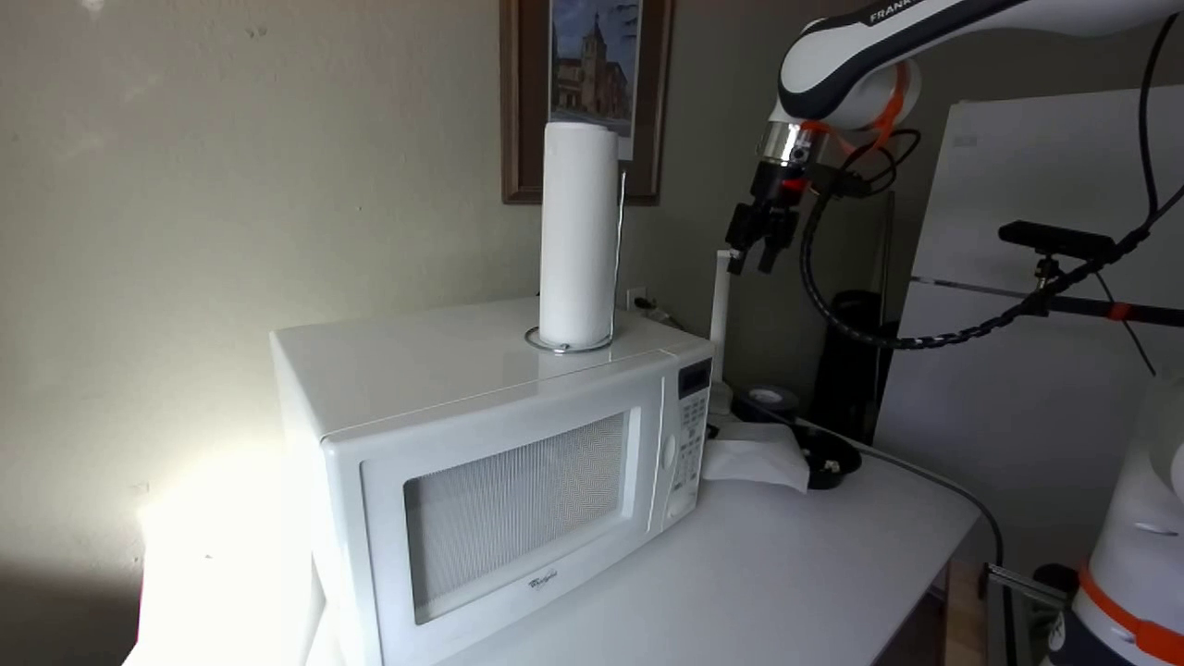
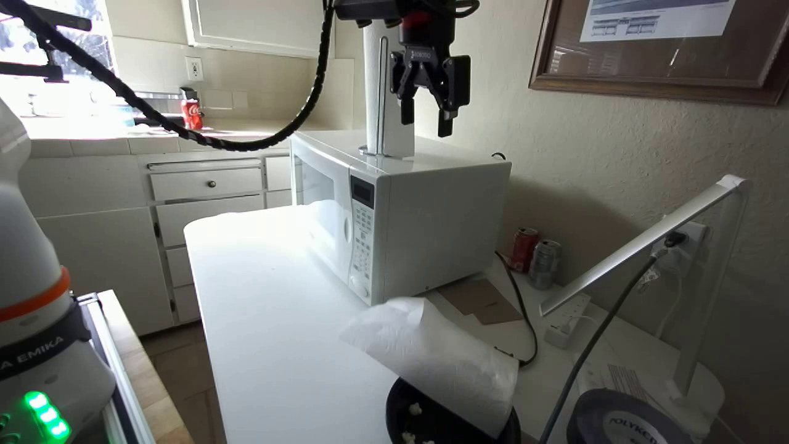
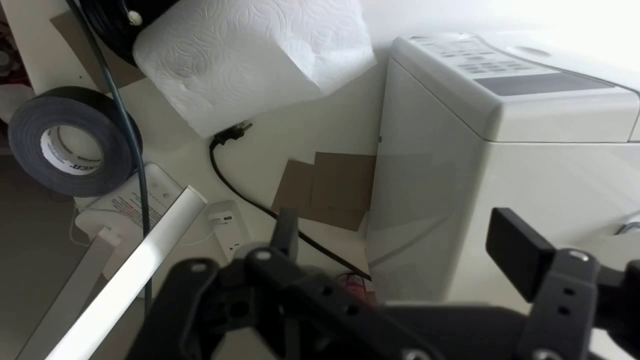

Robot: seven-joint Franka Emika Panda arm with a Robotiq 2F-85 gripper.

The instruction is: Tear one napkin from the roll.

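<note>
The roll (image 1: 577,236) is a tall white cylinder upright on a wire holder (image 1: 566,350) on the microwave. In an exterior view the roll (image 2: 394,139) is partly hidden behind the gripper. A loose white sheet, the napkin (image 1: 754,458), lies beside the microwave, partly over a black pan (image 2: 394,419). The napkin also shows in an exterior view (image 2: 431,345) and the wrist view (image 3: 235,60). My gripper (image 1: 751,266) is open and empty in the air, apart from the roll. Its fingers (image 3: 395,225) are spread wide in the wrist view, where I cannot make out the roll.
The white microwave (image 2: 441,228) stands on a white table (image 2: 277,333). A desk lamp (image 2: 647,246), a tape roll (image 3: 72,142), a power strip (image 3: 230,230), soda cans (image 2: 535,256), cardboard (image 3: 335,187) and a black cord (image 3: 240,192) lie around its side. A framed picture (image 1: 513,102) hangs behind.
</note>
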